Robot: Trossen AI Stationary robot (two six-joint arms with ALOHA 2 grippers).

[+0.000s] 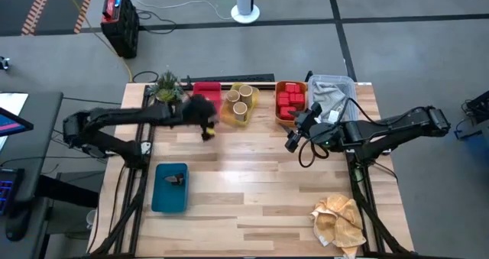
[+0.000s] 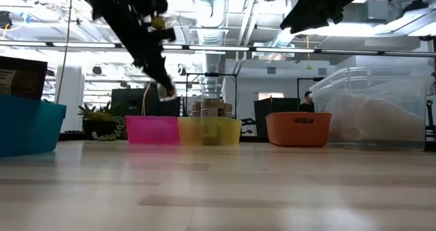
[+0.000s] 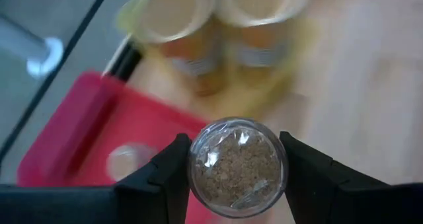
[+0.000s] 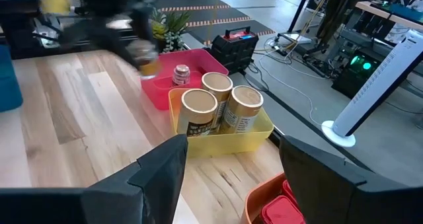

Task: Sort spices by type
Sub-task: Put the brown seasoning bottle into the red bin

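Note:
My left gripper (image 3: 238, 178) is shut on a tiny glass jar of brownish spice (image 3: 236, 166), in the air over the near side of the pink-red tray (image 1: 206, 91). A second small jar (image 4: 181, 73) stands in that tray. Three tan flat-topped closed cylinders (image 4: 218, 105) stand in the yellow tray (image 1: 239, 114). Red tins (image 1: 290, 102) fill the orange tray (image 1: 278, 114). My right gripper (image 4: 231, 178) is open and hangs over the table to the right of the yellow tray, touching nothing. My left gripper pinches the jar's round glass side (image 3: 195, 168) between its two fingers (image 3: 165, 174), one on each side. The jar's round end faces the wrist camera. The low view shows the jar (image 2: 165, 90) lifted clear, above the pink-red tray (image 2: 152, 130).
A blue tray (image 1: 157, 194) with a small dark thing in it sits near the left front. A clear bin (image 1: 344, 83) of cloth stands at the far right, a beige cloth (image 1: 340, 221) lies at the near right, and a small plant (image 1: 166, 85) is at the far left.

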